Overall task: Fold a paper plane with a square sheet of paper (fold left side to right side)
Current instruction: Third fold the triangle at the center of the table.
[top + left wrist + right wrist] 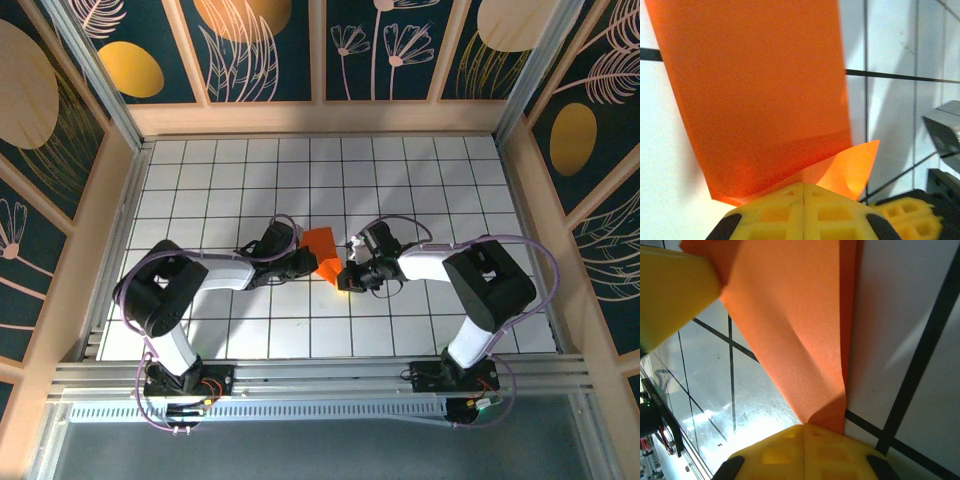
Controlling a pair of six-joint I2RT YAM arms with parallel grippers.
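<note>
1. Your left tool (804,196) was clamped shut on a corner of the orange paper (322,248), which stretched straight ahead of its tips.
2. Your right tool (804,436) was pinched shut on the opposite end.
3. The paper lay mostly on the counter, its near part folded up between both tools, equally near each; the fold likely needed the left-held edge carried rightward.

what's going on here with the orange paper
Two robot arms are folding an orange sheet of paper near the middle of the table. The left pincer is shut on one edge and the right pincer on another. The sheet is bent and creased between them, not yet a plane.
</note>
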